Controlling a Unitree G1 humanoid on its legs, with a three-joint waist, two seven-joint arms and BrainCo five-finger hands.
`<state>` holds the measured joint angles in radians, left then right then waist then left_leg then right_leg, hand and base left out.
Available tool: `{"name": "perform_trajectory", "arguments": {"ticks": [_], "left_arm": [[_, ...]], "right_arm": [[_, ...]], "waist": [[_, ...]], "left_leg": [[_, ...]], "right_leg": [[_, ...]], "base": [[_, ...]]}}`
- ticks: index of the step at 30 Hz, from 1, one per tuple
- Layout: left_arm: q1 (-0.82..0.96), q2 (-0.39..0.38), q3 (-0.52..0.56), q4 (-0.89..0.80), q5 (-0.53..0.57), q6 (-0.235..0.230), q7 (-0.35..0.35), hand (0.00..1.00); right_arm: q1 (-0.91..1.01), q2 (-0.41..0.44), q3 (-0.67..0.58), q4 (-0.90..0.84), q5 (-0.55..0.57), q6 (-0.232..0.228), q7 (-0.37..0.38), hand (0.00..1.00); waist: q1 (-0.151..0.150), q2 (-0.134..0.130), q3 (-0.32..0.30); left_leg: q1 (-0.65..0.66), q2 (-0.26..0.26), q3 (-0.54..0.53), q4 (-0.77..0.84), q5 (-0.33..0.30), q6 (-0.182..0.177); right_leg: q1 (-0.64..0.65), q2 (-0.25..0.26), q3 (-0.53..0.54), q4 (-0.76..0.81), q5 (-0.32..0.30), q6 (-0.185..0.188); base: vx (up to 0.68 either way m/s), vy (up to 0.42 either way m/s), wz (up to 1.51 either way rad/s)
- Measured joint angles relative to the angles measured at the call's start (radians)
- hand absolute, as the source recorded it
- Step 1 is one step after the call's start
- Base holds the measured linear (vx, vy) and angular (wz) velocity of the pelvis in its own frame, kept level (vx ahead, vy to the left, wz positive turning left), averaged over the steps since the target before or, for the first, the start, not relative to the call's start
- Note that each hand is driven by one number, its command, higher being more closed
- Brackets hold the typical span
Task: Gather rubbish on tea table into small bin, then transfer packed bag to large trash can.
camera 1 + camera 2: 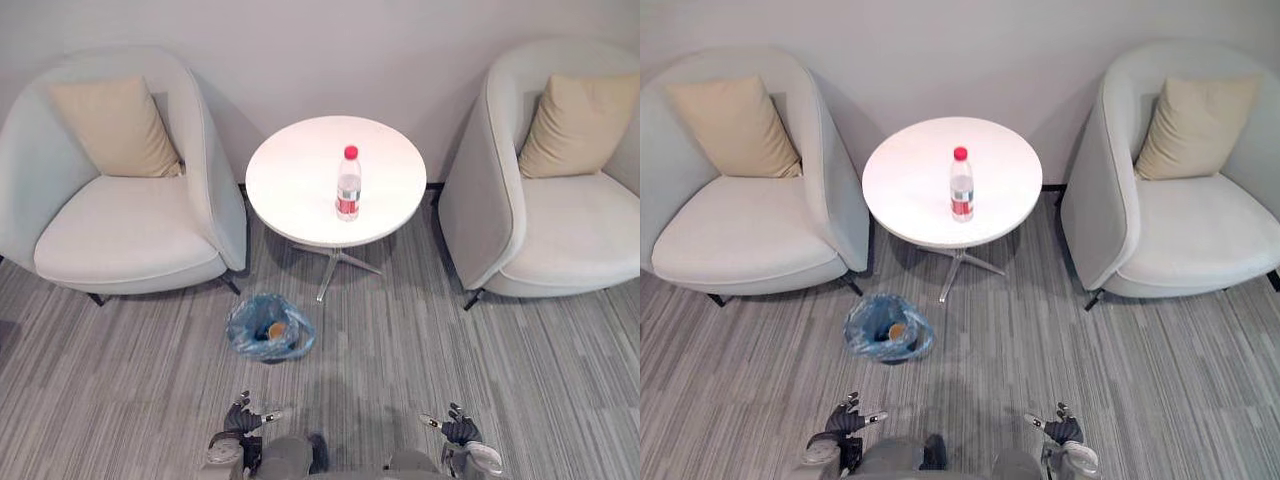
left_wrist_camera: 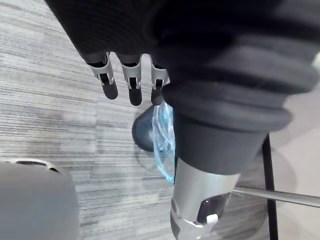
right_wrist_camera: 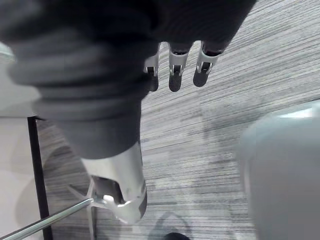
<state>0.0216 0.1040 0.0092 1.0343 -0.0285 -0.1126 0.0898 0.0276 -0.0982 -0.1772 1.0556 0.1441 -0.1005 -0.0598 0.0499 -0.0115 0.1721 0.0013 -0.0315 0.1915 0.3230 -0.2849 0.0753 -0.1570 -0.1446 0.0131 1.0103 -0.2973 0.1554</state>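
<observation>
Both arms hang low, the left hand and the right hand with fingers loosely straight and nothing in them. Just ahead of the left hand sits the small bin, lined with crinkly blue plastic. Farther ahead, between the two hands, a clear red-capped bottle stands upright on the smooth round white table.

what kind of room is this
Probably a lounge or waiting corner: one pale armchair and a second armchair flank a small round white table on grey striped carpet. A bottle stands on the table; a small bag-lined bin sits on the carpet nearby.
</observation>
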Motion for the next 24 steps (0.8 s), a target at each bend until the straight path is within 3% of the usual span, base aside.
{"name": "perform_trajectory", "arguments": {"ticks": [2, 5, 6, 7, 8, 10, 11, 13, 14, 15, 17, 19, 20, 21, 22, 23, 24], "left_arm": [[0.004, 0.000, -0.002, 0.000, 0.000, 0.000, 0.000, 0.00], [0.001, -0.002, 0.000, 0.000, 0.000, 0.000, 0.000, 0.00], [0.002, 0.003, 0.002, -0.002, 0.000, -0.001, -0.001, 0.00], [0.000, -0.012, 0.002, 0.016, 0.001, 0.000, -0.001, 0.00], [0.000, -0.020, 0.001, 0.021, 0.001, 0.000, -0.003, 0.00], [-0.004, -0.027, 0.004, 0.033, 0.002, 0.000, -0.003, 0.00], [-0.006, -0.030, 0.009, 0.034, 0.002, 0.000, -0.003, 0.00], [-0.002, -0.065, 0.072, 0.019, 0.002, -0.001, -0.003, 0.00], [0.000, -0.073, 0.078, 0.012, 0.002, -0.001, -0.004, 0.00], [0.003, -0.080, 0.084, -0.007, 0.003, -0.001, -0.006, 0.00], [0.006, -0.081, 0.084, -0.026, 0.002, -0.001, -0.004, 0.00], [0.008, -0.080, 0.083, -0.035, 0.002, -0.002, -0.004, 0.00], [0.006, -0.079, 0.081, -0.035, 0.002, -0.002, -0.003, 0.00], [0.009, -0.081, 0.077, -0.033, 0.002, -0.002, -0.004, 0.00], [0.016, -0.079, 0.064, -0.031, 0.002, -0.001, -0.005, 0.00], [0.017, -0.069, 0.062, -0.025, 0.001, -0.001, -0.007, 0.00], [0.012, -0.056, 0.060, -0.025, 0.001, -0.003, -0.004, 0.00]], "right_arm": [[-0.001, -0.002, 0.002, -0.001, 0.000, 0.000, 0.000, 0.00], [-0.001, -0.008, 0.000, -0.015, 0.001, -0.002, 0.001, 0.00], [0.017, -0.009, 0.000, -0.016, 0.001, -0.002, 0.000, 0.00], [0.025, -0.024, -0.002, -0.005, 0.002, -0.002, -0.001, 0.00], [0.023, -0.029, -0.005, 0.000, 0.002, 0.000, -0.002, 0.00], [0.015, -0.033, -0.018, -0.001, 0.002, -0.002, -0.001, 0.00], [0.017, -0.034, -0.023, 0.000, 0.002, 0.000, -0.001, 0.00], [0.051, -0.024, -0.018, -0.013, 0.003, 0.001, -0.002, 0.00], [0.059, -0.024, -0.009, -0.025, 0.003, 0.001, -0.002, 0.00], [0.070, -0.014, -0.011, -0.043, 0.003, 0.000, -0.003, 0.00], [0.074, -0.007, -0.015, -0.051, 0.004, 0.000, -0.003, 0.00], [0.068, 0.003, -0.015, -0.054, 0.007, 0.000, -0.004, 0.00], [0.062, 0.005, -0.018, -0.053, 0.012, 0.000, -0.003, 0.00], [0.060, 0.005, -0.019, -0.053, 0.015, -0.001, -0.002, 0.00], [0.057, 0.003, -0.019, -0.047, 0.015, -0.001, -0.003, 0.00], [0.046, 0.009, -0.014, -0.035, 0.015, 0.000, -0.003, 0.00], [0.040, 0.013, -0.009, -0.022, 0.012, 0.002, -0.001, 0.00]], "waist": [[-0.018, 0.019, 0.010], [-0.038, 0.031, 0.016], [-0.037, 0.005, 0.005], [-0.036, 0.028, 0.007], [-0.030, 0.043, 0.000], [-0.037, 0.055, -0.006], [-0.040, 0.059, -0.004], [-0.035, 0.057, 0.003], [-0.035, 0.054, 0.006], [-0.034, 0.056, 0.011], [-0.032, 0.056, 0.013], [-0.029, 0.056, 0.013], [-0.025, 0.057, 0.013], [-0.025, 0.066, 0.011], [-0.021, 0.084, 0.010], [-0.013, 0.071, 0.008], [-0.007, 0.037, 0.002]], "left_leg": [[0.084, 0.018, -0.028, -0.048, 0.000, 0.000], [0.138, 0.061, -0.057, -0.045, -0.002, -0.005], [0.160, 0.061, -0.067, -0.037, -0.028, -0.061], [0.177, 0.083, -0.096, -0.032, -0.052, -0.098], [0.177, 0.101, -0.101, -0.029, -0.050, -0.101], [0.172, 0.129, -0.115, -0.021, 0.001, -0.168], [0.168, 0.136, -0.118, 0.002, 0.012, -0.179], [0.077, 0.162, -0.138, 0.295, 0.090, -0.244], [0.034, 0.180, -0.134, 0.396, 0.119, -0.240], [-0.047, 0.220, -0.096, 0.546, 0.095, -0.206], [-0.122, 0.259, -0.027, 0.594, 0.067, -0.159], [-0.173, 0.258, 0.015, 0.502, 0.057, -0.143], [-0.188, 0.234, 0.031, 0.364, 0.061, -0.147], [-0.181, 0.210, 0.028, 0.175, 0.104, -0.168], [-0.174, 0.204, 0.019, 0.061, 0.173, -0.119], [-0.152, 0.192, 0.031, 0.048, 0.177, -0.125], [-0.133, 0.155, 0.039, -0.002, 0.186, -0.117]], "right_leg": [[-0.059, 0.017, -0.081, -0.041, -0.039, -0.073], [-0.144, 0.060, -0.107, -0.269, -0.038, -0.093], [-0.151, 0.071, -0.093, -0.493, 0.126, -0.121], [-0.132, 0.084, -0.116, -0.486, 0.158, -0.168], [-0.126, 0.103, -0.119, -0.495, 0.155, -0.175], [-0.099, 0.127, -0.135, -0.528, 0.135, -0.200], [-0.078, 0.131, -0.144, -0.544, 0.133, -0.203], [0.043, 0.137, -0.161, -0.629, 0.120, -0.219], [0.070, 0.135, -0.165, -0.648, 0.115, -0.226], [0.118, 0.136, -0.180, -0.669, 0.103, -0.234], [0.164, 0.128, -0.182, -0.695, 0.096, -0.227], [0.193, 0.112, -0.180, -0.716, 0.091, -0.216], [0.199, 0.101, -0.173, -0.720, 0.085, -0.196], [0.201, 0.101, -0.170, -0.716, 0.073, -0.175], [0.204, 0.111, -0.160, -0.709, 0.064, -0.162], [0.204, 0.104, -0.142, -0.705, 0.057, -0.148], [0.206, 0.084, -0.112, -0.731, 0.058, -0.134]], "base": [[0.45, -0.077, 0.33], [0.43, -0.153, 0.43], [0.53, -0.205, 0.51], [0.44, -0.166, 0.32], [0.42, -0.167, 0.05], [0.39, -0.192, 0.01], [0.36, -0.170, 0.20], [0.29, -0.124, 0.25], [0.22, -0.071, 0.27], [0.15, -0.028, 0.23], [0.15, 0.005, 0.11], [0.15, 0.095, -0.01], [0.19, 0.184, -0.01], [0.17, 0.180, -0.05], [0.15, 0.154, -0.04], [0.16, 0.105, -0.08], [0.20, 0.116, 0.01]]}}
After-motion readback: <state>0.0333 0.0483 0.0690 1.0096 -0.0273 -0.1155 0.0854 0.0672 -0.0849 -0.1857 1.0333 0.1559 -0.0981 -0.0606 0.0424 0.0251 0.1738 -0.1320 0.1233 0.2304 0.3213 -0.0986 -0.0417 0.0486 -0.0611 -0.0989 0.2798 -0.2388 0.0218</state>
